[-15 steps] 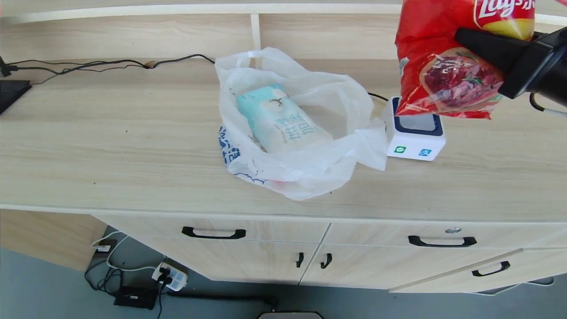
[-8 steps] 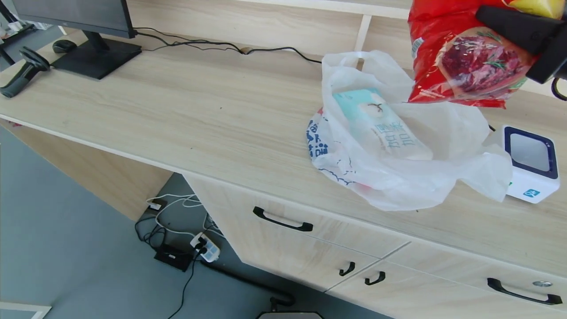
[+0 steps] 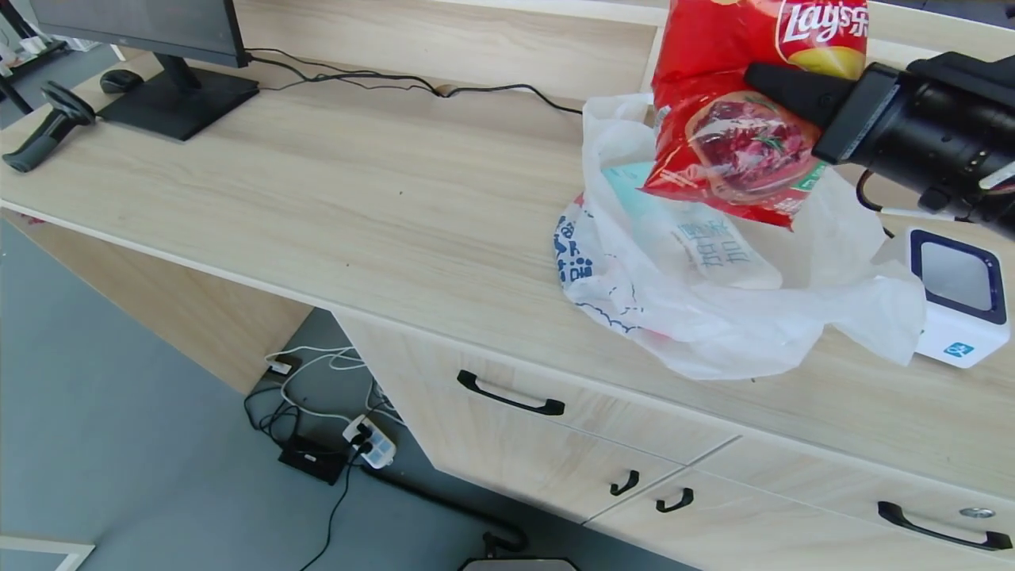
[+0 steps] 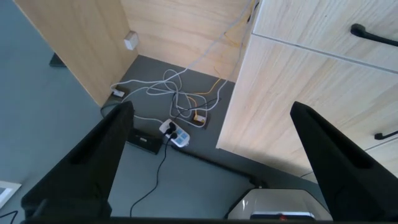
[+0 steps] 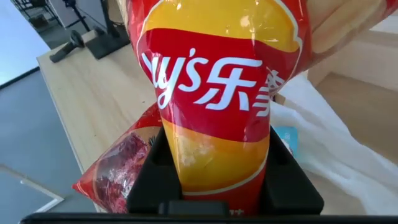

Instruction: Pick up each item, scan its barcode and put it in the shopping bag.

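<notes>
**Over the shopping bag [image 3: 714, 333]: chip packet [image 3: 729, 135] nearly home**

Above the bag's mouth on the counter [image 3: 357, 206], our right gripper [image 3: 765, 79] has carried the packet away from the scanner [image 3: 955, 297], jaws pinching it (release likely next). Our left gripper [image 4: 211, 162] hangs low, jaws spread.

Glossy foil chip bag [image 3: 714, 79], thin translucent plastic shopping bag [image 3: 753, 333], matt wood-grain counter [image 3: 357, 214]

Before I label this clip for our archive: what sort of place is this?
Probably a mock shop checkout: a box barcode scanner sits on the wooden counter beside an open shopping bag, a handheld scanner lies near a monitor, and the right gripper holds a crisp packet.
</notes>
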### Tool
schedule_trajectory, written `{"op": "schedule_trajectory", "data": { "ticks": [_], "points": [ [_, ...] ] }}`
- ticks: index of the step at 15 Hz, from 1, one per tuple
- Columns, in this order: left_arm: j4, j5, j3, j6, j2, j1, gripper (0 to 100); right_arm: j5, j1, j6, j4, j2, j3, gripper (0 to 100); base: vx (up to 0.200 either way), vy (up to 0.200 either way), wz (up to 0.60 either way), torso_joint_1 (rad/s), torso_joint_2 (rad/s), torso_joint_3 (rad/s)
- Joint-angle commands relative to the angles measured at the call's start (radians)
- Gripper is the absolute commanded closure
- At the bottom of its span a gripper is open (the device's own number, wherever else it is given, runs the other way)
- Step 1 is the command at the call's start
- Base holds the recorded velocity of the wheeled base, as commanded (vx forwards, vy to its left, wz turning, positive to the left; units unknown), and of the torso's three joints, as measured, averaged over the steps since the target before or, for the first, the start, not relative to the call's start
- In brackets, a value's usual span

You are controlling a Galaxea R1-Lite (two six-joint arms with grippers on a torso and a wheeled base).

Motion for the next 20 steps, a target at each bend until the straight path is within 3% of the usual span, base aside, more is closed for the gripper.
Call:
{"op": "schedule_trajectory", "data": {
  "ticks": [1, 5, 10, 13, 20],
  "points": [
    [-0.001, 0.000, 0.000, 0.000, 0.002, 0.000, 0, -0.003, -0.004, 0.016, -0.013, 0.097, 0.002, 100, 0.000, 0.000, 0.00, 0.000, 0.00, 0.000],
    [0.001, 0.000, 0.000, -0.002, 0.002, 0.000, 0, 0.002, -0.062, 0.062, -0.015, 0.119, 0.022, 100, 0.000, 0.000, 0.00, 0.000, 0.00, 0.000],
    [0.002, 0.000, 0.000, 0.000, 0.000, 0.000, 0, 0.008, -0.068, 0.111, -0.015, 0.060, 0.059, 100, 0.000, 0.000, 0.00, 0.000, 0.00, 0.000],
    [0.004, -0.001, 0.000, 0.001, 0.002, 0.000, 0, 0.016, -0.111, 0.111, -0.015, 0.060, 0.068, 100, 0.000, 0.000, 0.00, 0.000, 0.00, 0.000],
    [0.004, 0.000, 0.000, 0.001, 0.000, 0.000, 0, 0.045, -0.110, 0.056, -0.015, 0.079, 0.097, 100, 0.000, 0.000, 0.00, 0.000, 0.00, 0.000]
  ]
}}
